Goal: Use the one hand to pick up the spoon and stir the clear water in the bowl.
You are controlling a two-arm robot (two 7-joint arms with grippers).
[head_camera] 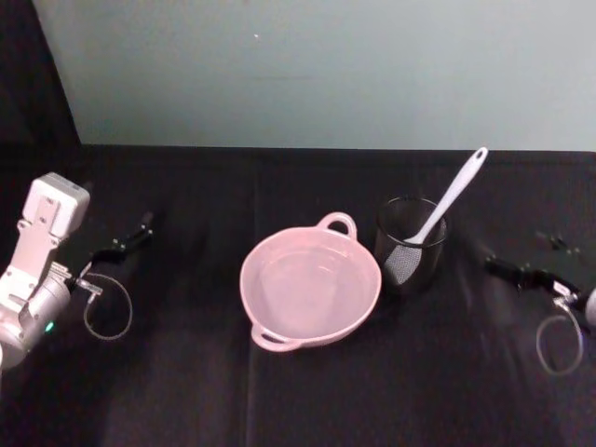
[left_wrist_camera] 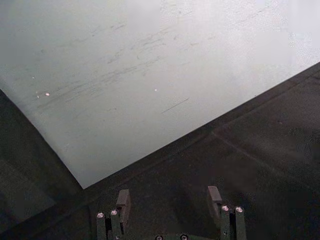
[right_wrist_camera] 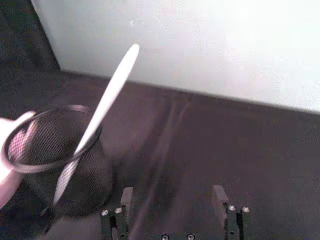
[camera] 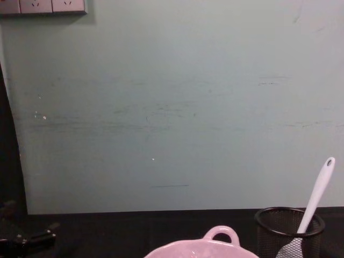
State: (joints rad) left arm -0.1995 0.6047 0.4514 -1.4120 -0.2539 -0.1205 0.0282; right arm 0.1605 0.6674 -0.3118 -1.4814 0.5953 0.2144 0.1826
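**Spoon waits in the mesh cup, right gripper nearest to it**

Nearest the robot sits the pink bowl at the middle of the black table, clear water inside and nothing else in it. Just beside it, on the robot's right and slightly farther back, stands the black wire-mesh cup, and the spoon leans in it, scoop down, handle slanting up and away toward the wall.

The step in hand looks like the pick-up. The right gripper lies low over the table, well to the right of the cup, pointing past it toward the wall; in the right wrist view its fingers stand apart with nothing between them. A good grasp would probably take the handle high, above the cup's rim, with the fingers set across the slim shaft, then lift along the handle's slant so the scoop does not snag the mesh or tip the cup. The bowl sits close, so the carry should be short and low over its rim.

The left gripper rests at the table's left side, well away from the bowl, likewise spread and empty, facing the wall
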